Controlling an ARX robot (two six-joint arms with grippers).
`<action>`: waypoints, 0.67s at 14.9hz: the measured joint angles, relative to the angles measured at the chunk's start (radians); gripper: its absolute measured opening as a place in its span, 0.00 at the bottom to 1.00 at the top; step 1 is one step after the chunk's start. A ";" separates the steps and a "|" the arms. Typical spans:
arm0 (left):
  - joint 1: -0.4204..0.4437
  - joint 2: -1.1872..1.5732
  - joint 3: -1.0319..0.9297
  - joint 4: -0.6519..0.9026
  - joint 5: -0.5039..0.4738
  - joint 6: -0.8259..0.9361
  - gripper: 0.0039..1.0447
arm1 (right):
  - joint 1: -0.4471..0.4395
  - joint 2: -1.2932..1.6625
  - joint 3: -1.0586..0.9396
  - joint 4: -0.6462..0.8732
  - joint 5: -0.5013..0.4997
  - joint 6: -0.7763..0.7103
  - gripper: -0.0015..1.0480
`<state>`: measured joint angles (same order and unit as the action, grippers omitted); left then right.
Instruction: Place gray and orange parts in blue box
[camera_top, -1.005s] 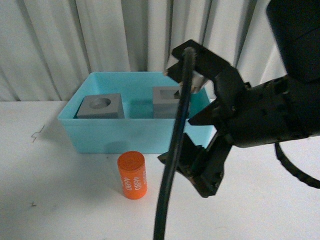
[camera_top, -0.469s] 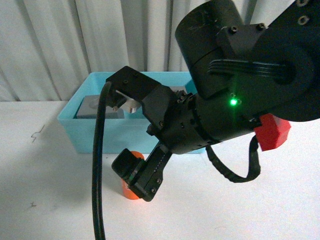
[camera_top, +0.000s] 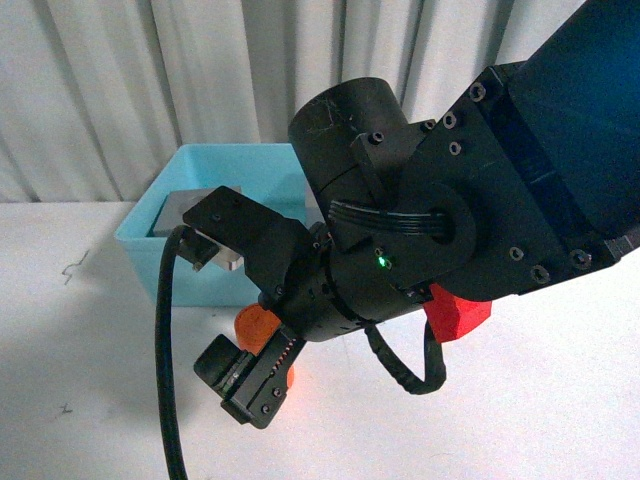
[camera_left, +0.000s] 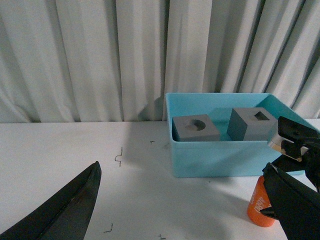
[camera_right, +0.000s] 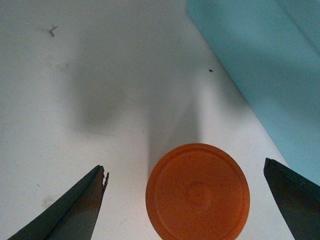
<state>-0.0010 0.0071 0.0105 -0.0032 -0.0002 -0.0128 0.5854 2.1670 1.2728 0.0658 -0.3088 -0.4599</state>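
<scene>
The orange cylinder (camera_right: 197, 191) stands upright on the white table in front of the blue box (camera_left: 220, 155). My right gripper (camera_right: 187, 205) is open, pointing down, with the cylinder's top between its fingers and a gap on each side. In the front view the gripper (camera_top: 235, 320) straddles the cylinder (camera_top: 255, 325), and the arm hides most of the box (camera_top: 160, 235). Both gray cubes lie inside the box: the round-recess one (camera_left: 196, 128) and the square-recess one (camera_left: 252, 123). My left gripper (camera_left: 182, 215) is open and empty, high over the table, left of the cylinder (camera_left: 259, 207).
White pleated curtains (camera_left: 100, 55) hang right behind the box. The table (camera_left: 75, 150) is white with small dark marks. The right arm's black cable (camera_top: 165, 380) hangs in front of the table in the front view.
My right arm has swung left and down from beside the box to over the orange cylinder. It now covers most of the box in the front view.
</scene>
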 joint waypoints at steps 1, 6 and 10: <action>0.000 0.000 0.000 0.000 0.000 0.000 0.94 | 0.004 0.004 0.003 0.002 0.004 0.000 0.94; 0.000 0.000 0.000 0.000 0.000 0.000 0.94 | 0.017 0.024 0.023 0.003 0.029 0.011 0.94; 0.000 0.000 0.000 0.000 0.000 0.000 0.94 | 0.017 0.038 0.035 -0.005 0.041 0.022 0.69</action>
<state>-0.0010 0.0071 0.0105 -0.0032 0.0002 -0.0128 0.6025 2.2047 1.3075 0.0605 -0.2680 -0.4381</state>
